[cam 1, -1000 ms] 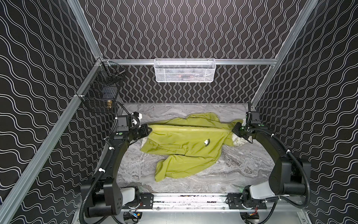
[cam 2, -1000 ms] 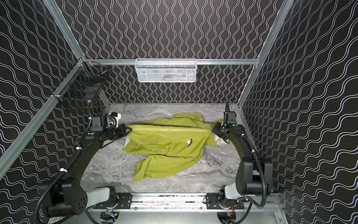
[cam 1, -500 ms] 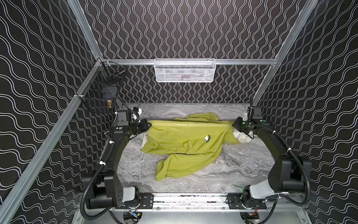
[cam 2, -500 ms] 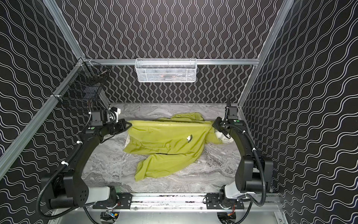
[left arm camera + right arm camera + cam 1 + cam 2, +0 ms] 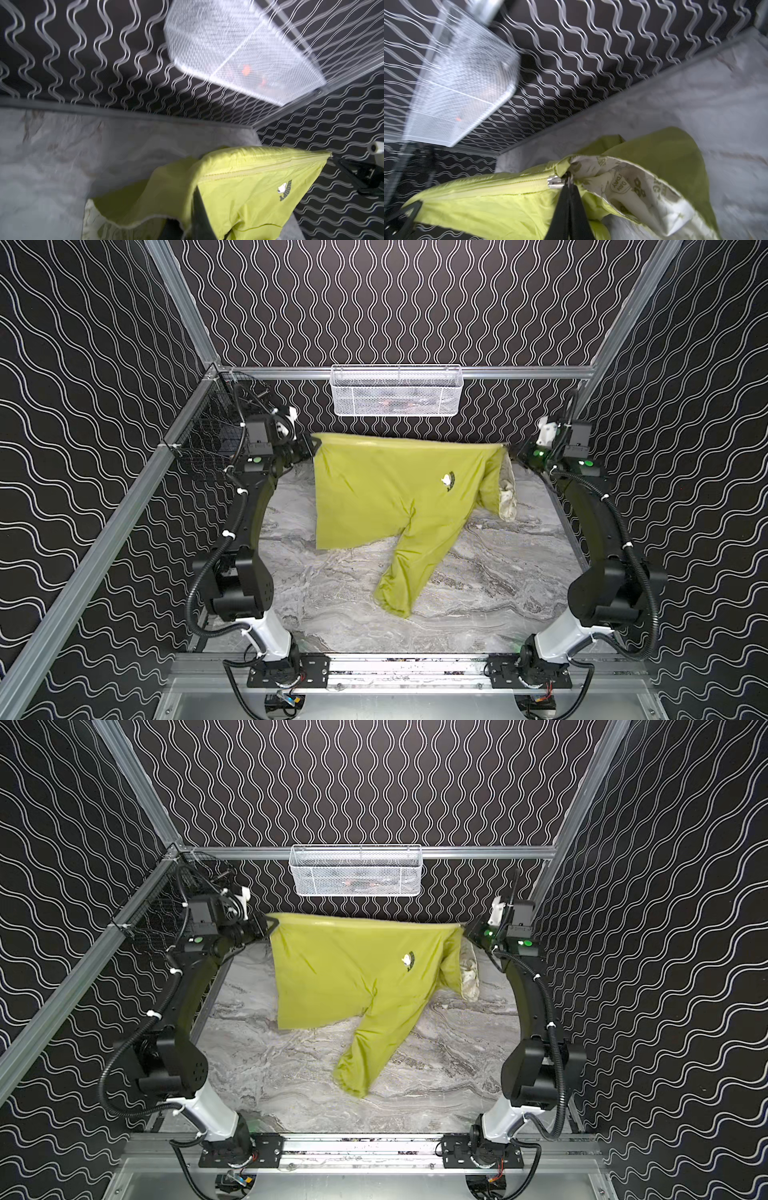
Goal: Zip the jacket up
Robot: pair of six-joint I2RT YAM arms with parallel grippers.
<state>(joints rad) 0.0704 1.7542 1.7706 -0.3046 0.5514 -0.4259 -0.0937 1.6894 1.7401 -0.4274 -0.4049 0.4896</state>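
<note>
The lime-green jacket (image 5: 395, 489) (image 5: 345, 969) hangs stretched between my two grippers near the back wall, and one sleeve (image 5: 399, 585) trails down to the table. My left gripper (image 5: 313, 443) (image 5: 272, 922) (image 5: 187, 205) is shut on the jacket's left end, with fabric draped over its fingers. My right gripper (image 5: 509, 446) (image 5: 463, 926) (image 5: 569, 182) is shut on the pull of the silver zipper slider (image 5: 555, 182), next to the cream printed lining (image 5: 623, 187). The pale zipper (image 5: 259, 168) runs closed along the taut top edge. A small dog print (image 5: 446, 481) faces the front.
A white mesh basket (image 5: 395, 391) hangs on the back wall just above the jacket. A black wire basket (image 5: 208, 435) is fixed at the left wall beside my left wrist. The grey marbled table (image 5: 498, 580) lies below, with a metal rail (image 5: 395, 664) along its front.
Both grippers have risen and moved back. The jacket has been lifted off the table and pulled taut, and its sleeve now hangs down.
</note>
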